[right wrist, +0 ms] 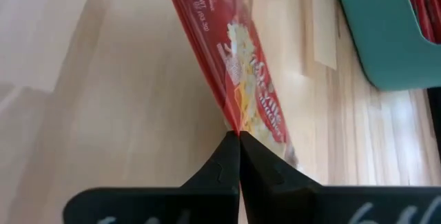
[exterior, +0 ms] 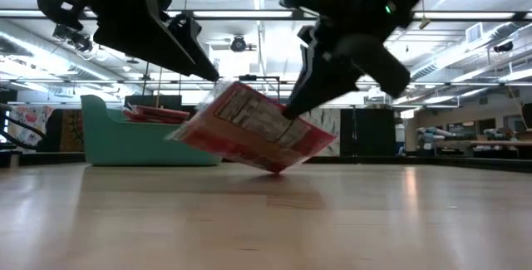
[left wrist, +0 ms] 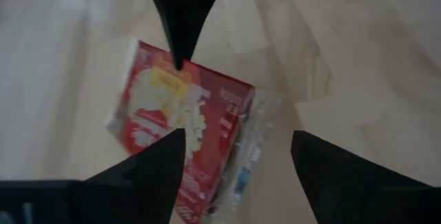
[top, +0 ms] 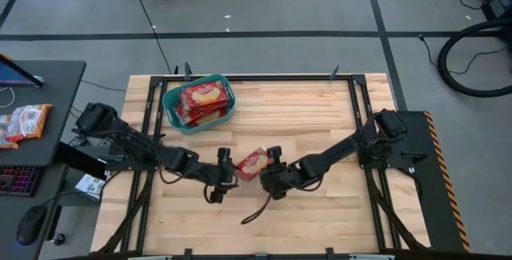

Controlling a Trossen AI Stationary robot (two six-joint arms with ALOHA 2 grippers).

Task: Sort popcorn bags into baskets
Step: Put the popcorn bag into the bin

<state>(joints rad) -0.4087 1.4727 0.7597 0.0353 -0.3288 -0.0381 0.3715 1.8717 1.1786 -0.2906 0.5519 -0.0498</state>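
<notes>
Right gripper [right wrist: 239, 136] first: my two fingers are pinched tight on one edge of a red popcorn bag [top: 252, 162], which hangs tilted with its lower corner touching or just clear of the wooden table [top: 320, 124]; I cannot tell which. My left gripper [top: 223, 158] sits just beside the same bag on its other side, fingers spread wide and holding nothing, its tips close to the packet's free edge. As for progress, I judge the job to be well under way, perhaps near its end: the teal basket [top: 171, 110], which lies beyond my left gripper toward the far side of the table, already holds several red bags [top: 201, 100] stacked flat, and the one I am holding is the only bag I can see on the table outside it. What remains, as far as I can see, is carrying this bag to the basket and dropping it in. Between my grippers and the basket I see only bare wood, so the path looks open; the main thing in the way is my own left arm, close alongside the bag. Off the table, past my left arm, a dark desk [top: 48, 76] carries some snack packets [top: 24, 122], a keyboard [top: 18, 180] and a mouse [top: 32, 226].
</notes>
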